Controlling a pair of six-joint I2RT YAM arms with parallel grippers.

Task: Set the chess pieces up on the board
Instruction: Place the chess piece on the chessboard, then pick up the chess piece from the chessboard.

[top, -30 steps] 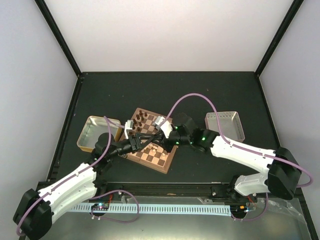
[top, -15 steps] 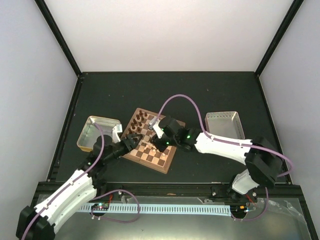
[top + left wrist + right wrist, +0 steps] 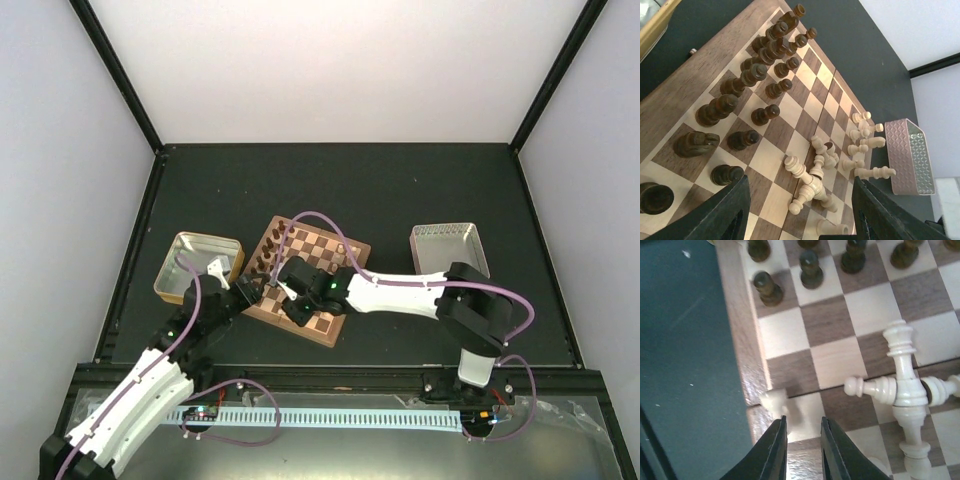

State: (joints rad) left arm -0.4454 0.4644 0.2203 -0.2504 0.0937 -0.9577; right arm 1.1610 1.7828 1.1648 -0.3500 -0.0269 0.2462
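Observation:
The board [image 3: 335, 250] lies on the dark table, with dark chessmen in rows along its left side. Several cream chess pieces [image 3: 815, 181] lie tumbled in a heap near its middle, and a few more [image 3: 861, 134] stand at its far side. My right gripper [image 3: 804, 432] hangs over the board's near rim with its jaws a little apart. A blurred cream piece [image 3: 774, 401] lies on the rim at its left fingertip. Other fallen cream pieces [image 3: 902, 385] lie to the right. My left gripper [image 3: 800, 222] is part open and empty, low over the board's left corner [image 3: 252, 291].
A gold tin tray [image 3: 190, 262] sits left of the board. A pinkish-grey tray [image 3: 449, 248] sits to its right and also shows in the left wrist view [image 3: 912, 160]. Dark chessmen [image 3: 752, 75] stand close together under the left wrist.
My right gripper has come down at the board's near rim. My left arm has drawn back toward the board's left corner.

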